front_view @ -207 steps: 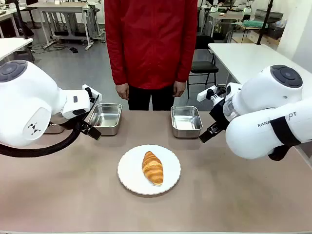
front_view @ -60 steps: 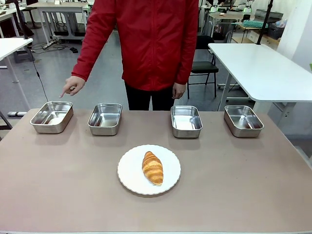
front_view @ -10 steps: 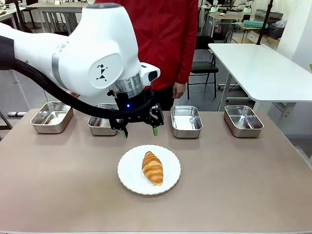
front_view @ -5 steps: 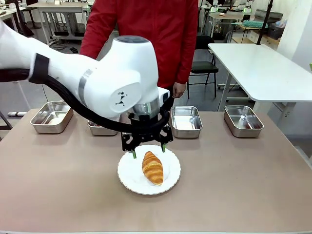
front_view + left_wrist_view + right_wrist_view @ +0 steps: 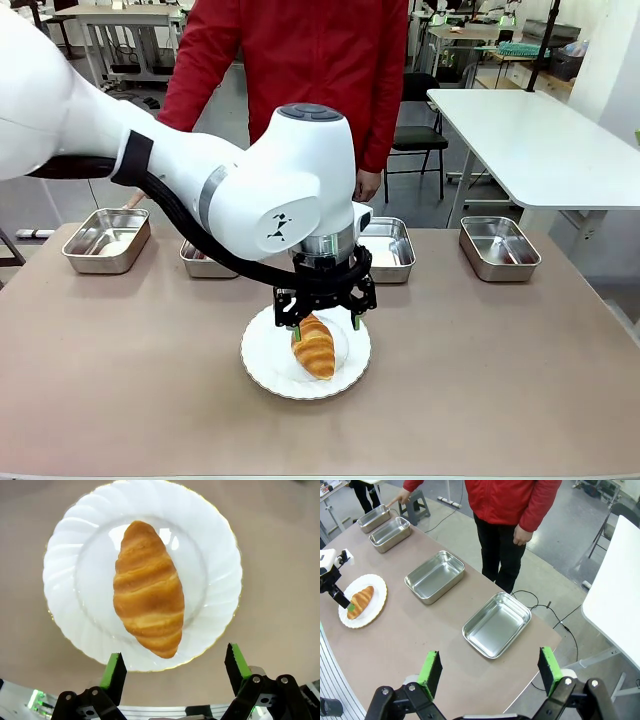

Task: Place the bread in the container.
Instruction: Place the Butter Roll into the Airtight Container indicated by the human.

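Observation:
The bread (image 5: 314, 350), a golden-brown croissant, lies on a round white plate (image 5: 258, 365) in the middle of the table. My left gripper (image 5: 325, 326) hangs just over its near half, open, with one green pad on each side and nothing held. The left wrist view looks straight down on the bread (image 5: 148, 607) and plate (image 5: 65, 555), ahead of the open left gripper (image 5: 175, 660). The container (image 5: 105, 238), a steel tray, stands far left; a person's hand (image 5: 134, 199) points at it. My right gripper (image 5: 488, 665) is open, high above the table's right end.
Three more steel trays stand along the far edge: one (image 5: 198, 262) partly behind my left arm, one (image 5: 388, 248) right of it, one (image 5: 498, 247) far right. The person in red stands at the far side. A white table (image 5: 530, 125) lies beyond on the right.
My left arm has swung from beside the trays to above the plate. Its open fingers now hang above the croissant's near half. The croissant has not moved.

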Tool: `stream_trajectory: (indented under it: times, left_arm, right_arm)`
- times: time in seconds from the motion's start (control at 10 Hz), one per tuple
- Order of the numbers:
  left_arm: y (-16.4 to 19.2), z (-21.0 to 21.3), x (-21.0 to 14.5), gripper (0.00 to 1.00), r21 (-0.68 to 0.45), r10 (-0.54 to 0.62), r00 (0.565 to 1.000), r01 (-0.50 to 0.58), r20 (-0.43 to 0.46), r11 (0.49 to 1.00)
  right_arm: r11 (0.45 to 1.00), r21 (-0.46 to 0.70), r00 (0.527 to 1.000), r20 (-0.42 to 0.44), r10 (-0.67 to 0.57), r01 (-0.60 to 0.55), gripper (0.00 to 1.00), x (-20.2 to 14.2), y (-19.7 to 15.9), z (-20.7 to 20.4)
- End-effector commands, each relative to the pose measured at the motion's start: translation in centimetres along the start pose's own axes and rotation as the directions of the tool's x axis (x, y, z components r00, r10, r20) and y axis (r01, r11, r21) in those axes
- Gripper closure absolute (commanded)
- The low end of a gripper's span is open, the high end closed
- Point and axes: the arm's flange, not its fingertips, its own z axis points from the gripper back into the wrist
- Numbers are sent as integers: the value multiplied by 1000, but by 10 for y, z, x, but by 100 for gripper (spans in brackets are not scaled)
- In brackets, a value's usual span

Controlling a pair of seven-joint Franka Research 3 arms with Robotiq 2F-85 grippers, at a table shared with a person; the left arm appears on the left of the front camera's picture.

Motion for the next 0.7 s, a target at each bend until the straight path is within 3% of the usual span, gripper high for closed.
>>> stream_trajectory:
  times: [0.0, 0.6]
  left_arm:
    - [-5, -12, 1, 0, 19, 26, 999, -26, 26, 999]
    - [3, -57, 15, 0, 52, 2, 996, -7, 92, 999]
  right_arm:
    - [1000, 5, 1000, 13, 2, -2, 0, 1, 0, 0]
    - [1000, 5, 1000, 13, 2, -2, 0, 1, 0, 0]
